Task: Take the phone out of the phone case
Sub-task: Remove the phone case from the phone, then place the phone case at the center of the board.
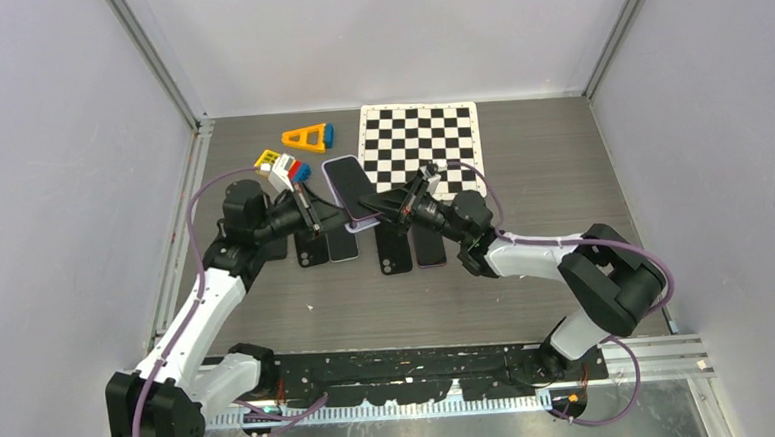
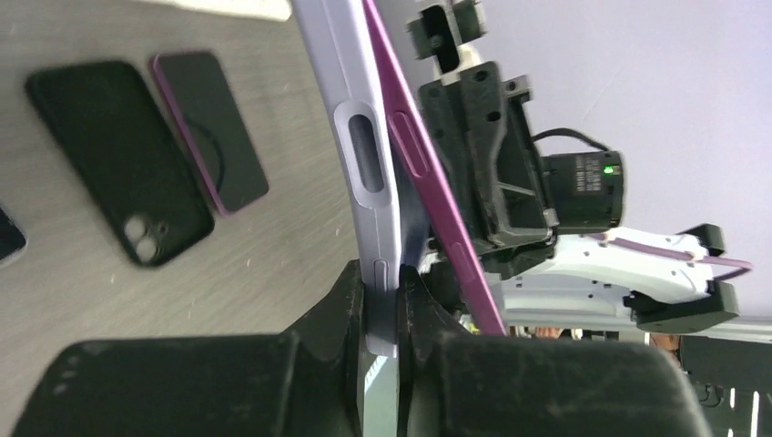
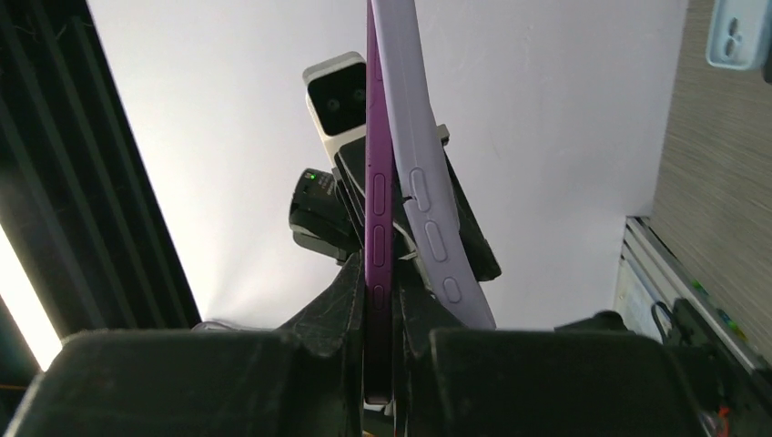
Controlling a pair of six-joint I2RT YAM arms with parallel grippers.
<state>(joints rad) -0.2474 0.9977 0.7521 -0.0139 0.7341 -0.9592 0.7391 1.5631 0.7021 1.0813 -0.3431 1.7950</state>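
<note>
Two claws meet above the tabletop near the middle of the overhead view, each pinching one half of the job. The left claw [image 2: 387, 293] is clamped fully down on the wall of the lavender phone case [image 2: 362, 137], with a finger on either face just below the long side cut-out. The right claw [image 3: 380, 293] is closed narrowly on the purple phone [image 3: 377, 137], gripping its front and back faces under the side buttons.

Both wrist views show the same wedge. Toward the bottom of each frame, close to the fingers, phone and case stand clearly apart. Toward the top of each frame they run together, the case bowing away in a curve. Judging from that, the near end of the phone has come out while the far end looks seated in the case, though that end is cut off by the frame edge.

I would put the task about halfway: grips set, one end peeled, full separation left to do. A black phone case [image 2: 118, 155] lies flat at the upper left of the left wrist view, well apart.
</note>
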